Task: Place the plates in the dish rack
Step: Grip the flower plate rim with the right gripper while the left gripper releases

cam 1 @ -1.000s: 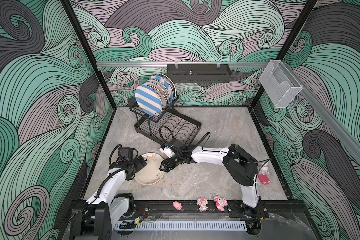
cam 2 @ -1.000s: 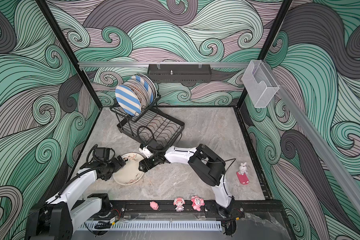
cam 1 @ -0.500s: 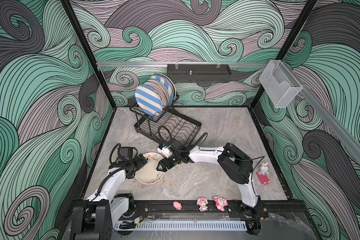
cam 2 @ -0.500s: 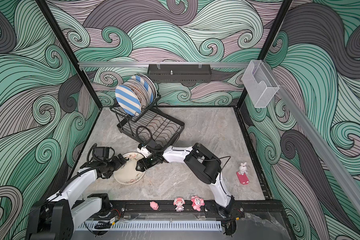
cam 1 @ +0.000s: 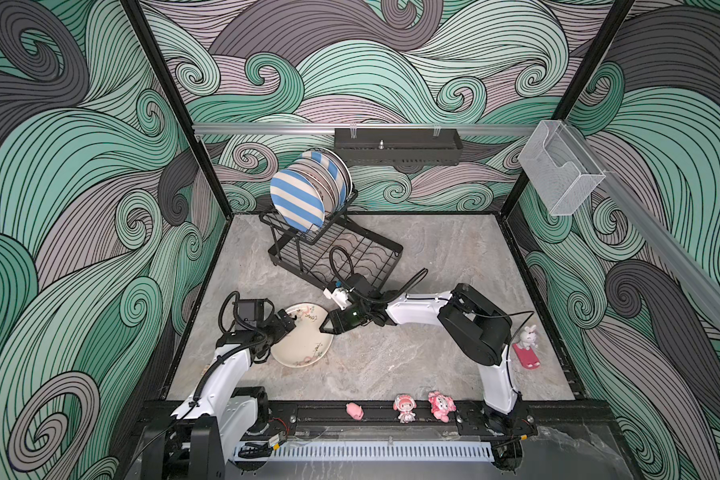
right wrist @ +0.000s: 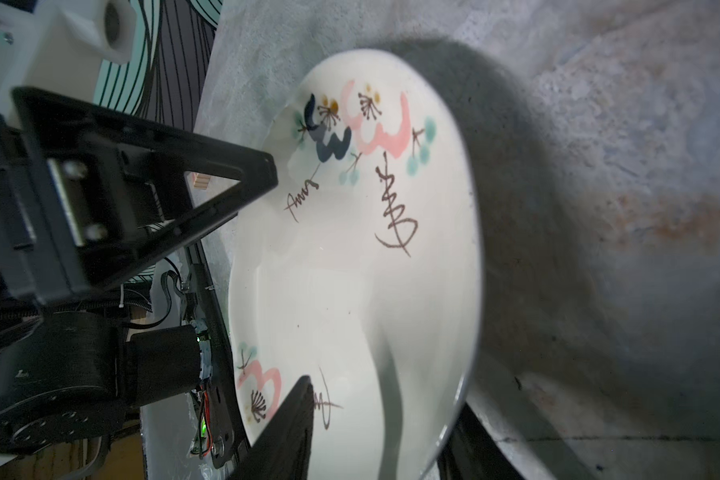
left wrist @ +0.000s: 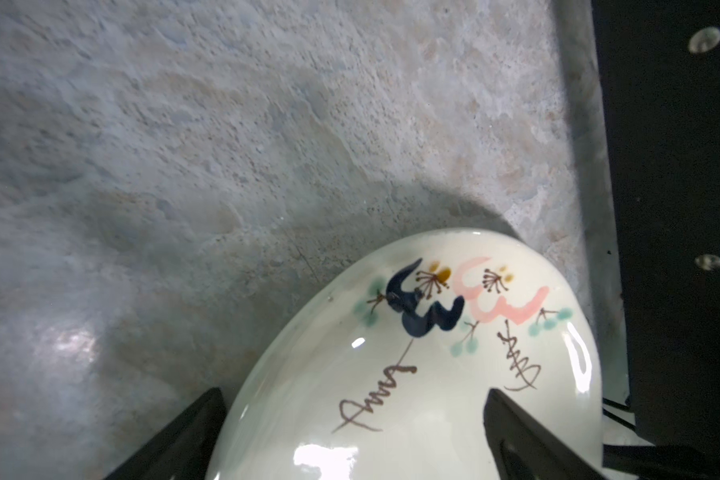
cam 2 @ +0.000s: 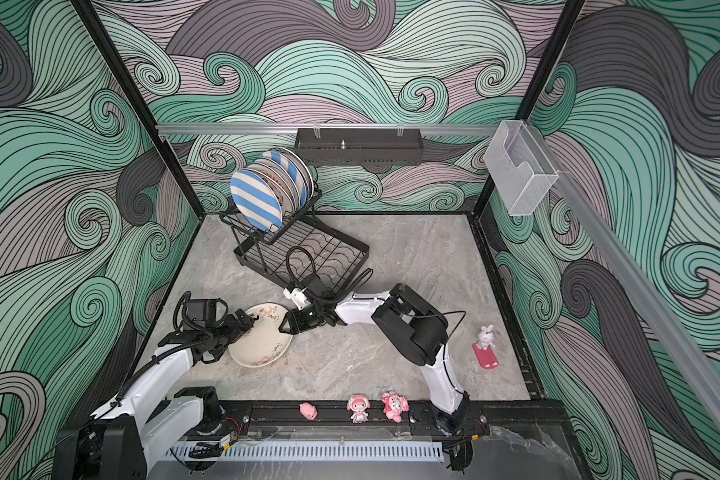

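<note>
A cream floral plate rests tilted on the marble floor at front left. My left gripper is open at its left rim, one finger under the plate and one on its face. My right gripper is closing on the opposite rim, one finger on the plate's face and the other behind it. The black wire dish rack stands behind, its upper tier holding several upright plates with a blue-striped plate in front.
A black perforated shelf hangs on the back wall and a white wire-mesh box on the right rail. Pink figurines sit on the front black rail. A white bunny on a red stand is at right.
My right gripper stayed at the plate's right rim and its jaws narrowed onto it. The left gripper and plate barely moved.
</note>
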Robot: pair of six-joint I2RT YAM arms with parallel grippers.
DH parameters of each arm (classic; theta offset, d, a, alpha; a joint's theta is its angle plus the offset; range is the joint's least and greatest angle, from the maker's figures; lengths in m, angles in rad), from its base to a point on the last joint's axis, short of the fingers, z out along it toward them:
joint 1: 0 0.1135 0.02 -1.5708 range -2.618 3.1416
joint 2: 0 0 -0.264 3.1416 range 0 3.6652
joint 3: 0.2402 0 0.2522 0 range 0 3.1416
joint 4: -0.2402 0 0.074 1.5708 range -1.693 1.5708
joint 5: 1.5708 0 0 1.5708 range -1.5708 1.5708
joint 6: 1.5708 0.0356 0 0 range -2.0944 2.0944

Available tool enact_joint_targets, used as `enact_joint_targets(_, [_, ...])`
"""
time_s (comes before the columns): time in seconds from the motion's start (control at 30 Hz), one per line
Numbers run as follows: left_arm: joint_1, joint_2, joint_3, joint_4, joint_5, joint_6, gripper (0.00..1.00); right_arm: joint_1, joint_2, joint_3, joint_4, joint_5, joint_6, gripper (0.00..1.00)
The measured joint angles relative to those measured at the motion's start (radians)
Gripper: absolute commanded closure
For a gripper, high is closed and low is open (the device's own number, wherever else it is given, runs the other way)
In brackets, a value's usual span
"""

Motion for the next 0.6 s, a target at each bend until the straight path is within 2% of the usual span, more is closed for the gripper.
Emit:
enact_joint_targets(0.4, [0.002, -0.124, -0.066, 0.01, 0.071, 0.018, 0.01, -0.002, -0.042, -0.001, 0.049, 0.005, 0.023, 0.72])
enact_joint_targets(0.6, [0.002, -0.142, -0.077, 0.01, 0.08, 0.019, 0.02, -0.005, -0.033, 0.0, 0.052, 0.011, 0.037, 0.81])
